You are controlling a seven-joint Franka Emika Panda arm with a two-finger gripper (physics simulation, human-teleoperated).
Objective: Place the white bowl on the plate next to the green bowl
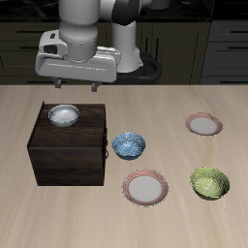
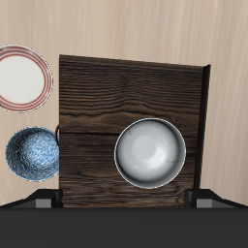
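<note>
The white bowl (image 1: 64, 115) (image 2: 150, 152) sits upright on top of a dark wooden cabinet (image 1: 68, 155) (image 2: 107, 107), near its back edge. My gripper (image 1: 74, 87) hangs open above the bowl, fingers spread wide and holding nothing. The plate (image 1: 146, 187) (image 2: 21, 78), white with a pinkish-red rim, lies near the table's front edge. The green bowl (image 1: 210, 182) stands just beside it on the table. In the wrist view the white bowl lies straight below, between the two fingertips.
A blue patterned bowl (image 1: 128, 145) (image 2: 31, 153) stands beside the cabinet, between it and the plate. A second, slightly smaller pink-rimmed plate (image 1: 203, 123) lies farther back. The cabinet top raises the white bowl above the table.
</note>
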